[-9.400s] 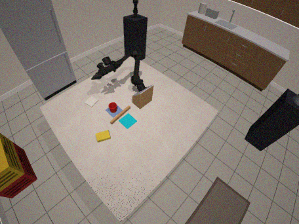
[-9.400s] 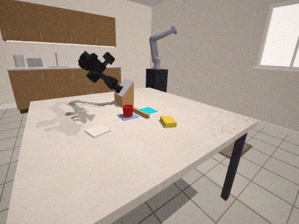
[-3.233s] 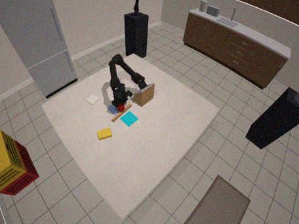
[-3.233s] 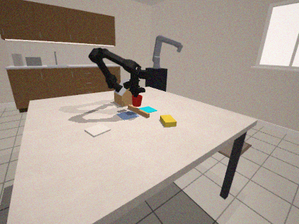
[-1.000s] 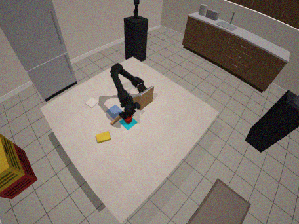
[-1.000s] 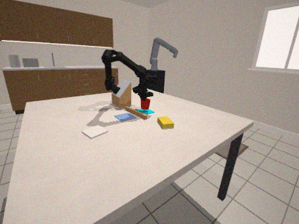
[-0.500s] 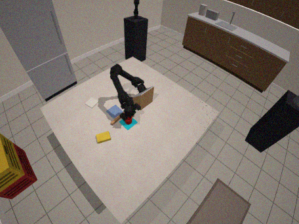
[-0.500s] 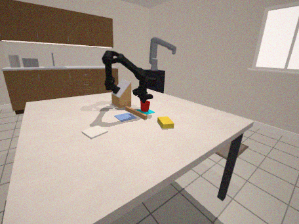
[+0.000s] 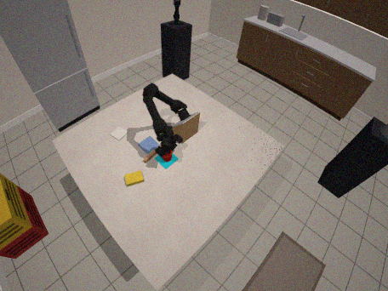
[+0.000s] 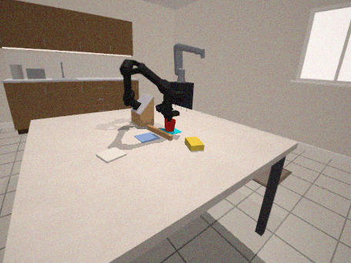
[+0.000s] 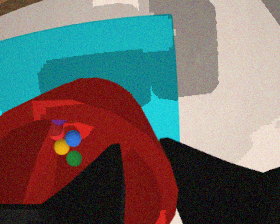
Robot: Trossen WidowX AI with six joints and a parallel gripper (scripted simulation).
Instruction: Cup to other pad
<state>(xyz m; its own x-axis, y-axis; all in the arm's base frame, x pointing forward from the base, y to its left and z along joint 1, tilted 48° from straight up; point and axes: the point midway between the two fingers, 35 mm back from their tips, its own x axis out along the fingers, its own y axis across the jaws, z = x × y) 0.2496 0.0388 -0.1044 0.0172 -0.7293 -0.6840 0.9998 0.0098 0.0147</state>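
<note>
The red cup (image 11: 94,153) is shown at the lower left of the wrist view, upright, with its marbles (image 11: 68,146) gathered on its floor. It appears to rest on the cyan pad (image 11: 106,50), which fills the upper left of that frame; the exterior view places the cup (image 10: 169,124) at the centre of the picture on the same pad (image 10: 172,131). The tool (image 11: 140,187) is drawn directly above the cup, one dark finger inside the rim and one outside, at the lower edge of the frame. The jaws are parted slightly from a tight closure, and whether the wall is gripped cannot be told. The coming withdrawal is judged to turn on this straddle: the rim lies between the fingers, so a straight lift is required. The blue pad (image 10: 146,137) and wooden bar (image 10: 159,131) lie to the left.
</note>
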